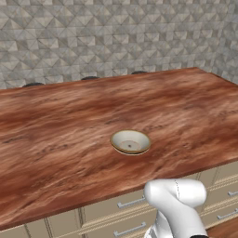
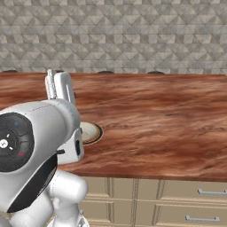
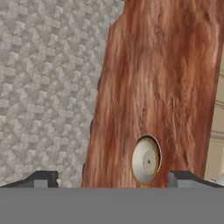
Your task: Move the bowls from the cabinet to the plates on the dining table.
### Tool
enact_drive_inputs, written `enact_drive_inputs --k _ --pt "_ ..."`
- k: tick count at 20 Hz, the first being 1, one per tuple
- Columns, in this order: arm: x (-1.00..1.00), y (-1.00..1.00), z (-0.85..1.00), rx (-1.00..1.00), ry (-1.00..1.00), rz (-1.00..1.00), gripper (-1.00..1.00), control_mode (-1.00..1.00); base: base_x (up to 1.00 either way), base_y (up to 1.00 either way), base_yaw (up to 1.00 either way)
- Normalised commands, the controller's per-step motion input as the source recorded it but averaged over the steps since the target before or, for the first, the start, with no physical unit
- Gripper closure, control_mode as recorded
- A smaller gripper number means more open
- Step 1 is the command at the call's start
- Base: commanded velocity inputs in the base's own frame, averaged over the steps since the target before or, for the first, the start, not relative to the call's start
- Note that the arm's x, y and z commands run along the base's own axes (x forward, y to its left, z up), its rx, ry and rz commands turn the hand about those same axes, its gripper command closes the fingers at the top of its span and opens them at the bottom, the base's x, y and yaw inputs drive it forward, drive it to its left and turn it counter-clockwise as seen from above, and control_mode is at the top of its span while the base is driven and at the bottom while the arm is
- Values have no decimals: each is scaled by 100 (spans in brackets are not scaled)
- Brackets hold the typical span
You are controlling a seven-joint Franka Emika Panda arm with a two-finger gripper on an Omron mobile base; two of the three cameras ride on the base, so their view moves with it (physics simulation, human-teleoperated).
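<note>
The wide cream bowl (image 1: 130,142) with a tan-brown rim sits upright near the front middle of the reddish-brown dining table (image 1: 60,135). My arm partly covers this bowl (image 2: 91,132) in the right base view. A thin dark edge of a plate (image 3: 158,149) peeks out from under the bowl (image 3: 145,161); the rest of the plate is hidden. My gripper (image 3: 113,178) is open and empty, its fingertips (image 3: 43,178) wide apart, and it stands back from the bowl without touching it. The smaller pale green-white bowl and the cabinet are out of view.
Beige drawer fronts (image 1: 125,204) with small handles run under the table's near edge. A grey tiled wall (image 1: 116,32) stands behind the table. Four low dark rounded shapes (image 1: 89,78) poke up along the far edge.
</note>
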Motion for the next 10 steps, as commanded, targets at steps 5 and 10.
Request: enact_drive_inputs --k 5,10 --pt "-23 10 11 -3 0 -4 -100 -100 0 0 0" --pt "-8 14 1 0 1 -3 -100 -100 0 0 0"
